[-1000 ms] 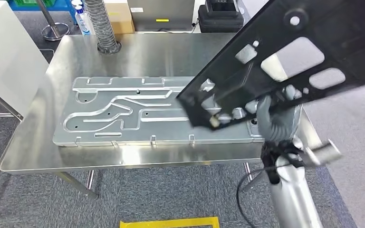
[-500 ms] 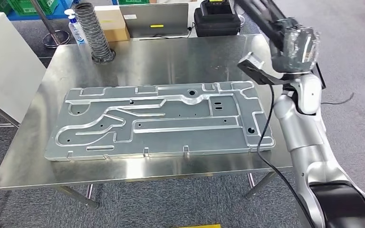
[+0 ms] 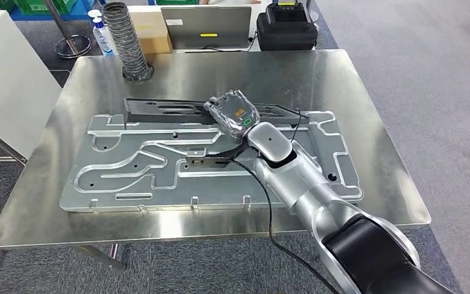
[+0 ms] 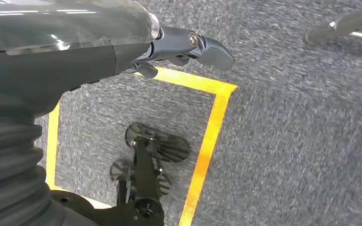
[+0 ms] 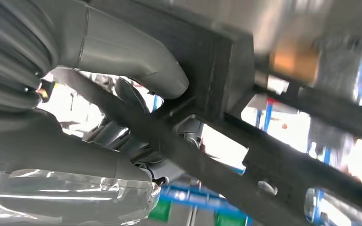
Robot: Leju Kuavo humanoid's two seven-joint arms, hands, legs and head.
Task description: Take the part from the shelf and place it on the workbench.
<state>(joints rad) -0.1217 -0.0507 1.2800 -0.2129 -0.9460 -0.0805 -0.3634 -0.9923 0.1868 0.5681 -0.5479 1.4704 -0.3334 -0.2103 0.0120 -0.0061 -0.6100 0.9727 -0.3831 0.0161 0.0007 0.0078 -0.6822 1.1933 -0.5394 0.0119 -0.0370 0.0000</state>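
Note:
The black part (image 3: 159, 110), a long flat frame with cut-outs, is held tilted above the far edge of the grooved aluminium plate (image 3: 159, 165) on the steel workbench (image 3: 367, 110). My right hand (image 3: 232, 110) reaches across the plate and grips the part near its middle. In the right wrist view the thumb (image 5: 122, 61) wraps over a bar of the black part (image 5: 273, 155), with fingers behind it. My left hand (image 4: 122, 47) hangs beside my body over the grey floor, holding nothing, its fingers extended.
At the bench's far edge stand a corrugated hose (image 3: 125, 40), a spray bottle (image 3: 101, 30), a cardboard box (image 3: 153, 24), a laptop (image 3: 206, 27) and a black case (image 3: 286, 27). A white cabinet (image 3: 6, 79) stands at the left. Yellow tape (image 4: 207, 136) marks the floor.
My right arm has swung the black part from close in front of the camera, up past the far right, and down to above the plate's far edge. The view has shifted slightly.

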